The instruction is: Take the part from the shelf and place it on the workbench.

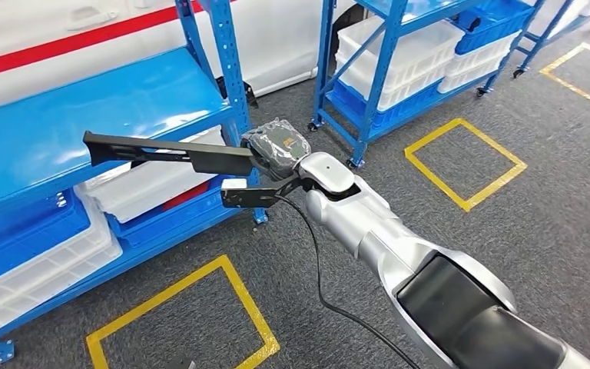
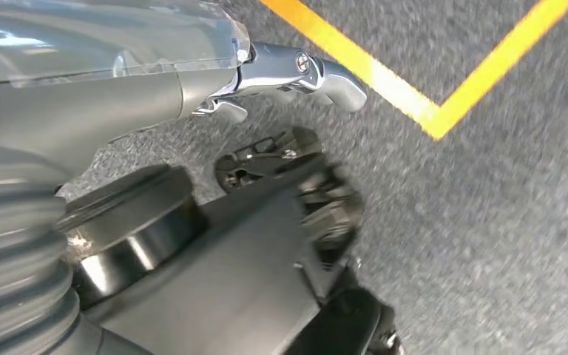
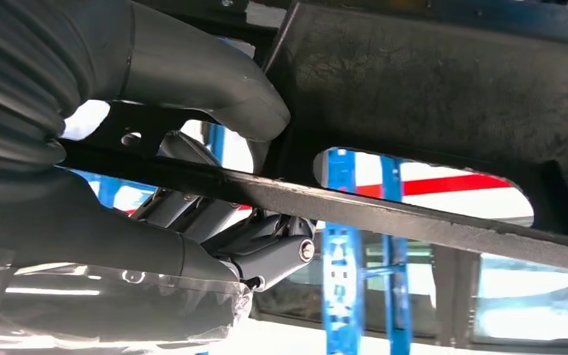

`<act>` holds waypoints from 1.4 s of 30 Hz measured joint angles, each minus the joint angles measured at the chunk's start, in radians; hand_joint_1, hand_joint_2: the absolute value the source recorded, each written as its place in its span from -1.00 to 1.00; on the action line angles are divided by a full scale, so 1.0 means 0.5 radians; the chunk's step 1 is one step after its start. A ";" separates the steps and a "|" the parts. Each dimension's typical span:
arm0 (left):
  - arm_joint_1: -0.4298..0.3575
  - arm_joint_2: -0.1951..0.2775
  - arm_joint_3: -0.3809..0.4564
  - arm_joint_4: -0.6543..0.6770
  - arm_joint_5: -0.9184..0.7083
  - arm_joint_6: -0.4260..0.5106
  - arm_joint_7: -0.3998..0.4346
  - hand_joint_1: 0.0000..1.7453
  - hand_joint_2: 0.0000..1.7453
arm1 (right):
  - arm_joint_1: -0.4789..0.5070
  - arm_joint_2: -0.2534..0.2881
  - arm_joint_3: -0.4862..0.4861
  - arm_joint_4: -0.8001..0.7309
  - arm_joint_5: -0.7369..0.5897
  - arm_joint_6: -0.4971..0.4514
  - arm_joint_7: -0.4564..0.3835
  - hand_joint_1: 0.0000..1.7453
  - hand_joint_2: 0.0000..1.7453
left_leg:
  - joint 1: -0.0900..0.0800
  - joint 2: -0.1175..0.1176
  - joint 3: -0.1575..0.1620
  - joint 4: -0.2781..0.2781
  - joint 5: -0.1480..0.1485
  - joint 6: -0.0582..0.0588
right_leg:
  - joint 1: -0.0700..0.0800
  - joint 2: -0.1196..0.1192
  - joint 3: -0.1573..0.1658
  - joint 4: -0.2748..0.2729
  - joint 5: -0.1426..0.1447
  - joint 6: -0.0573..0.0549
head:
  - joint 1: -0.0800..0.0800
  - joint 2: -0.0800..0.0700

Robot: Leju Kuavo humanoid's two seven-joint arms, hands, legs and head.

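Observation:
The part (image 1: 169,154) is a long, flat black plastic piece with cut-outs. It is held out level in front of the blue shelf (image 1: 84,115), just above the height of its top board. My right hand (image 1: 276,146), wrapped in clear film, grips the part at its near end. In the right wrist view the thumb (image 3: 192,74) lies against the black part (image 3: 429,81) and the fingers (image 3: 266,251) curl under its thin bar. My left hand (image 2: 192,96) hangs over the grey floor with nothing in it.
White bins (image 1: 146,188) and a blue bin (image 1: 23,231) fill the shelf's lower levels. A second blue rack (image 1: 399,54) with white bins stands at the back right. Yellow squares (image 1: 465,161) mark the grey carpet. A black cable (image 1: 319,269) hangs from my right arm.

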 joint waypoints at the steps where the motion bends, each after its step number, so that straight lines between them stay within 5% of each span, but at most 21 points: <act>1: 0.005 0.002 0.000 0.000 0.002 0.001 -0.001 -1.00 1.00 | 0.005 0.001 0.001 0.000 0.000 0.000 -0.002 1.00 1.00 | 0.002 -0.006 -0.029 0.071 -0.015 -0.005 | -0.001 0.030 -0.002 0.002 0.002 0.001 | 0.000 0.000; 2: 0.008 0.004 0.000 0.000 0.006 0.002 -0.002 -1.00 1.00 | 0.010 0.002 0.002 0.000 0.000 0.001 -0.004 1.00 1.00 | 0.006 -0.008 -0.025 0.067 0.010 -0.010 | -0.003 0.061 -0.004 0.006 0.004 0.005 | 0.000 0.000; 4: 0.011 0.009 0.000 0.000 0.016 0.006 -0.007 -1.00 1.00 | 0.012 0.006 0.003 0.000 -0.003 0.005 -0.006 1.00 1.00 | 0.024 -0.043 0.083 -0.157 0.142 -0.019 | -0.012 0.121 -0.008 0.023 0.001 0.019 | 0.000 0.000; 6: 0.015 0.012 0.000 0.000 0.023 0.009 -0.011 -1.00 1.00 | 0.002 0.014 0.004 0.000 -0.010 0.011 -0.009 1.00 1.00 | 0.042 -0.142 0.191 -0.383 0.219 -0.024 | -0.017 0.176 -0.030 0.049 -0.003 0.046 | 0.000 0.000; 8: 0.018 0.013 0.000 0.000 0.030 0.012 -0.012 -1.00 1.00 | -0.008 0.022 0.004 0.002 -0.025 0.015 -0.016 1.00 1.00 | 0.039 -0.187 0.214 -0.439 0.216 -0.010 | -0.023 0.227 -0.057 0.057 0.009 0.080 | 0.000 0.000; 10: 0.017 0.013 0.001 0.000 0.033 0.014 -0.012 -1.00 1.00 | -0.011 0.019 0.004 0.006 -0.039 0.015 -0.022 1.00 1.00 | 0.036 -0.144 0.212 -0.446 0.228 0.021 | -0.031 0.254 -0.071 0.049 0.022 0.107 | 0.000 0.000; 12: 0.014 0.011 0.000 0.000 0.034 0.015 -0.010 -1.00 1.00 | -0.019 0.013 0.003 0.012 -0.049 0.014 -0.024 1.00 1.00 | 0.037 -0.093 0.212 -0.461 0.243 0.052 | -0.022 0.152 -0.114 0.125 -0.025 0.120 | 0.001 0.000; 14: 0.018 0.010 0.000 0.000 0.035 0.019 0.003 -1.00 1.00 | -0.025 0.012 0.003 0.016 -0.059 0.007 -0.024 1.00 1.00 | 0.026 -0.038 0.209 -0.467 0.249 0.073 | -0.010 0.013 -0.226 0.359 -0.145 0.122 | 0.002 0.000; 17: 0.027 0.011 0.001 0.000 0.035 0.029 0.028 -1.00 1.00 | -0.009 0.011 0.003 0.018 -0.071 -0.004 -0.023 1.00 1.00 | 0.005 0.053 0.206 -0.467 0.247 0.085 | -0.007 -0.036 -0.336 0.605 -0.213 0.112 | 0.001 0.000; 21: 0.022 0.009 0.001 0.000 0.036 0.031 0.032 -1.00 1.00 | -0.009 0.009 0.003 0.017 -0.072 -0.010 -0.022 1.00 1.00 | -0.024 0.160 0.209 -0.466 0.240 0.083 | 0.038 -0.161 -0.077 0.145 -0.037 0.043 | 0.001 0.000; 23: 0.020 0.007 0.001 0.000 0.036 0.031 0.035 -1.00 1.00 | -0.014 0.010 0.003 0.016 -0.072 -0.013 -0.022 1.00 1.00 | -0.033 0.206 0.212 -0.467 0.234 0.071 | 0.062 -0.192 -0.036 0.051 -0.030 0.017 | 0.002 0.000; 25: 0.015 0.007 0.001 0.000 0.036 0.031 0.042 -1.00 1.00 | -0.012 0.006 0.003 0.016 -0.073 -0.015 -0.019 1.00 1.00 | -0.034 0.232 0.220 -0.469 0.226 0.053 | 0.054 -0.136 -0.034 0.035 -0.015 0.003 | 0.001 0.000; 27: 0.012 0.008 0.001 0.000 0.038 0.035 0.051 -1.00 1.00 | -0.011 0.003 0.003 0.016 -0.074 -0.016 -0.011 1.00 1.00 | -0.027 0.151 0.204 -0.406 0.172 0.034 | 0.035 -0.088 -0.022 0.010 0.003 -0.013 | 0.001 0.000; 29: 0.016 0.008 0.001 0.000 0.040 0.040 0.077 -1.00 1.00 | -0.006 0.007 0.003 0.016 -0.076 -0.016 -0.004 1.00 1.00 | -0.018 0.032 0.112 -0.186 0.047 0.020 | 0.025 -0.041 -0.018 -0.001 0.013 -0.025 | 0.001 0.000; 31: 0.022 0.008 0.001 0.000 0.042 0.057 0.130 -1.00 1.00 | 0.013 0.011 0.004 0.016 -0.077 -0.016 -0.004 1.00 1.00 | -0.013 -0.006 0.000 0.056 -0.044 0.009 | 0.023 0.015 -0.020 0.001 0.016 -0.027 | 0.001 0.000; 32: 0.024 0.009 0.001 0.000 0.041 0.073 0.163 -1.00 1.00 | 0.023 0.011 0.004 0.016 -0.077 -0.015 -0.004 1.00 1.00 | -0.009 -0.009 -0.020 0.094 -0.037 0.004 | 0.022 0.045 -0.021 0.005 0.017 -0.025 | 0.001 0.000; 34: 0.025 0.011 0.001 0.000 0.035 0.108 0.222 -1.00 1.00 | 0.036 0.011 0.004 0.016 -0.079 -0.014 -0.004 1.00 1.00 | 0.004 -0.026 0.049 -0.066 0.085 -0.006 | 0.015 0.107 -0.024 0.021 0.014 -0.016 | 0.001 0.000; 36: 0.026 0.012 0.000 0.000 0.029 0.130 0.259 -1.00 1.00 | 0.036 0.012 0.004 0.016 -0.084 -0.014 -0.004 1.00 1.00 | 0.027 -0.120 0.169 -0.326 0.191 -0.014 | 0.008 0.164 -0.038 0.051 0.006 0.004 | 0.001 0.000; 38: 0.025 0.012 -0.001 0.000 0.022 0.140 0.281 -1.00 1.00 | 0.036 0.016 0.003 0.015 -0.089 -0.013 -0.005 1.00 1.00 | 0.034 -0.187 0.218 -0.436 0.208 -0.006 | 0.005 0.215 -0.064 0.065 0.011 0.034 | 0.001 0.000; 40: 0.021 0.013 -0.004 0.000 0.014 0.147 0.295 -1.00 1.00 | 0.040 0.014 0.003 0.015 -0.094 -0.014 -0.006 1.00 1.00 | 0.027 -0.152 0.219 -0.445 0.216 0.020 | -0.001 0.260 -0.081 0.056 0.028 0.064 | 0.001 0.000; 42: 0.018 0.011 -0.011 0.000 -0.002 0.162 0.308 -1.00 1.00 | 0.042 0.007 0.002 0.014 -0.099 -0.013 -0.006 1.00 1.00 | 0.028 -0.100 0.223 -0.461 0.230 0.053 | 0.004 0.181 -0.110 0.102 -0.002 0.083 | 0.001 0.000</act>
